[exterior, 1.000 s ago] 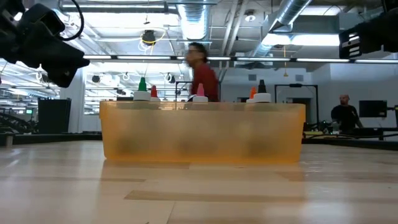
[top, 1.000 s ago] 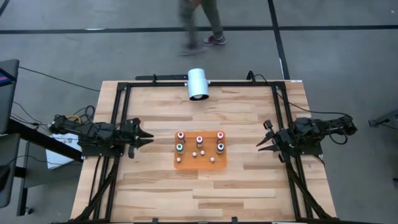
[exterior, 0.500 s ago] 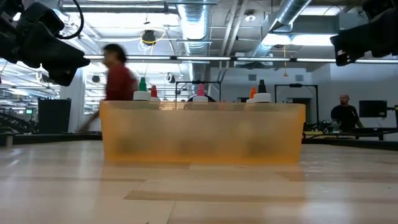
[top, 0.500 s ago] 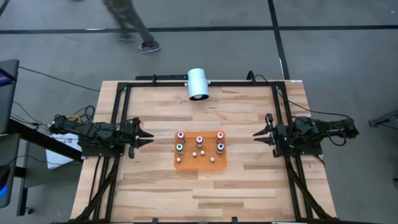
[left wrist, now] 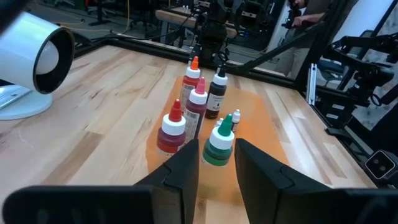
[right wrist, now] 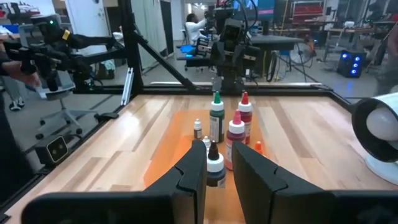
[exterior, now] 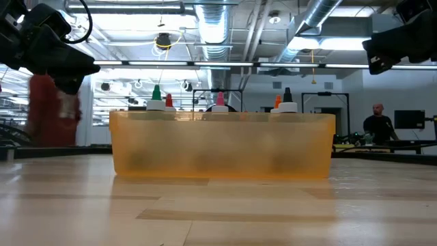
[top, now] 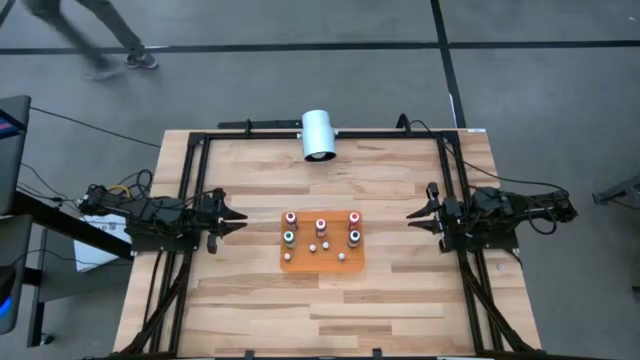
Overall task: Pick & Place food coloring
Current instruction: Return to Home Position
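High view shows the left arm (top: 165, 222) folded low along the left edge of the worktop (top: 250, 310) and the right arm (top: 497, 212) mirrored at the right edge, both pointing inward toward the centre. Low view has both arms up at the picture's upper corners, clear above the wood.

The left fingers (left wrist: 183, 173) stand slightly apart with nothing between them. The right fingers (right wrist: 193, 171) are likewise apart and hold nothing.

The food coloring bottles (top: 321, 225) stand upright in the orange tray (top: 322, 267) at the middle of the worktop, between the two arms. Red, pink, orange, green and dark tops show above the tray wall in the low view. Several smaller pale bottles sit among them.

A strip of bare wood lies between each pair of fingers and the tray, about the same on both sides. The tray sits well apart from every edge, with wide open wood in front of it. Black rails (top: 190, 190) run along the left, right and far sides. A white cylinder (top: 318, 134) lies at the far edge, apart from the tray. A blurred person (top: 90, 35) crosses the floor beyond the far left corner.
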